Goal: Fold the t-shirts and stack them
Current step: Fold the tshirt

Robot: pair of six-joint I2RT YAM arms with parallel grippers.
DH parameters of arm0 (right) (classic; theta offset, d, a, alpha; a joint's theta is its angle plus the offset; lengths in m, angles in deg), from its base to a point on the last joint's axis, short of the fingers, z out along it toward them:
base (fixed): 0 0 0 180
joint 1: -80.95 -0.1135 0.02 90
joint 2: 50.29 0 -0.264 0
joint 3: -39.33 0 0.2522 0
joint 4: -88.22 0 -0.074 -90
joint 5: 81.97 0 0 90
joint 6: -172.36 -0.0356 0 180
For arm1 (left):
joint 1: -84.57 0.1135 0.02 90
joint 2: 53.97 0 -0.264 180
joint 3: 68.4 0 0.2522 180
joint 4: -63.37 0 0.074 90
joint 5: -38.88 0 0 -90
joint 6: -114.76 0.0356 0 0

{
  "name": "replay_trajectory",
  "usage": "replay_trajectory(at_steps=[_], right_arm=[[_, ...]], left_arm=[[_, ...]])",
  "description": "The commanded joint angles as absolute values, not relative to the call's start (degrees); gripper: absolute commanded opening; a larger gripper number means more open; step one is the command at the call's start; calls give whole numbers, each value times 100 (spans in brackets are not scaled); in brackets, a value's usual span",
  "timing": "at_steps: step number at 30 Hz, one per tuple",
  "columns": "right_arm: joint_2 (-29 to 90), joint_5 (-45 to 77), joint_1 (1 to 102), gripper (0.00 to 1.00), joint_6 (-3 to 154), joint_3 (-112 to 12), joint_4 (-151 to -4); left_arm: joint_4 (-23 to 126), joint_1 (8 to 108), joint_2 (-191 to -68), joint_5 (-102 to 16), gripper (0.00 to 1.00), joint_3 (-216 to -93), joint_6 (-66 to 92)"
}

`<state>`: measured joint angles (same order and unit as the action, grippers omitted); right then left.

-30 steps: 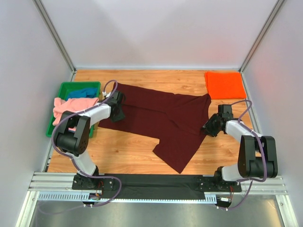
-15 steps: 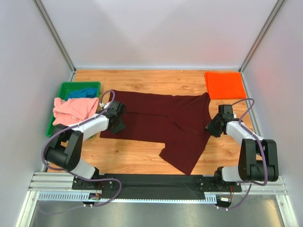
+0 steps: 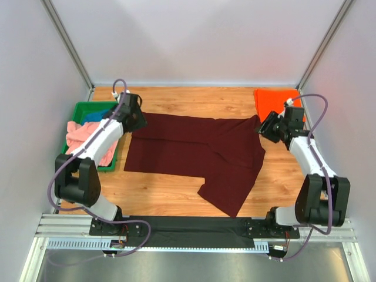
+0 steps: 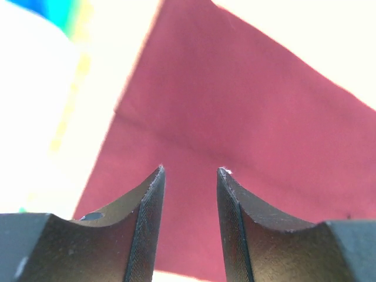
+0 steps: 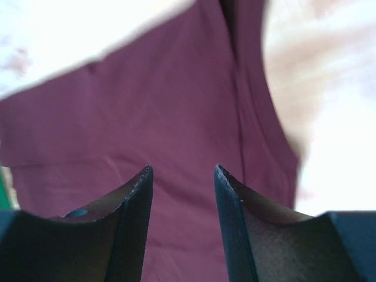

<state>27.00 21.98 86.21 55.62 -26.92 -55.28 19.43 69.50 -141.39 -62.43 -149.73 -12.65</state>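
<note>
Both arms have swung away from the shirt's near sides to its far corners, and both sets of jaws have released the cloth. The maroon t-shirt (image 3: 194, 150) itself has barely shifted in the last half second.

It lies spread across the middle of the wooden table (image 3: 158, 194). The body is mostly flat, with a crease running up the right half and one lobe jutting toward the near edge.

The left gripper (image 3: 136, 121) hangs over the far-left corner. Its wrist view shows the jaws moderately parted, with nothing between them and maroon cloth and some of the table below. The right gripper (image 3: 265, 126) sits at the far-right corner, likewise parted and empty.

Behind the right arm the orange t-shirt (image 3: 271, 101) lies folded at the far right. At the left, the salmon-pink t-shirt (image 3: 79, 135) spills over the green tray (image 3: 88, 106), with the blue t-shirt (image 3: 94, 116) inside.

This looks like the end of laying the shirt out and the start of the first fold. The next move would need both grippers to come down together on the far corners, pinch the cloth there, and carry that edge evenly toward the near side.
</note>
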Motion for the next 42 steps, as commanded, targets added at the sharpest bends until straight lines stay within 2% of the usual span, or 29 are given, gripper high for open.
replay_trajectory(at_steps=[1, 8, 14, 23, 33, 40, 42], right_arm=[[3266, 3166, 8947, 48, 6021, -3217, -6079], [4453, 3737, 9413, 50, 6548, -4078, -6053], [5481, 4520, 9589, 51, 6908, -4623, -6158], [6536, 4811, 9581, 48, 7041, -5344, -6422], [7055, 4995, 9510, 48, 7137, -5854, -6519], [7240, 5031, 9457, 47, 7155, -6092, -6423], [7249, 4995, 9457, 47, 7225, -6118, -6352]], left_arm=[[1929, 7481, -14877, -5850, 48, -15623, -496], [1235, 7736, -16663, -5816, 50, -18055, 779], [1014, 8009, -17701, -5289, 51, -19139, 1315], [1006, 8026, -18510, -5103, 54, -19667, 1922], [1129, 8026, -18958, -5103, 55, -20045, 2300], [1217, 8026, -19038, -4971, 53, -20081, 2371], [1234, 8026, -19090, -4928, 49, -20081, 2388]])
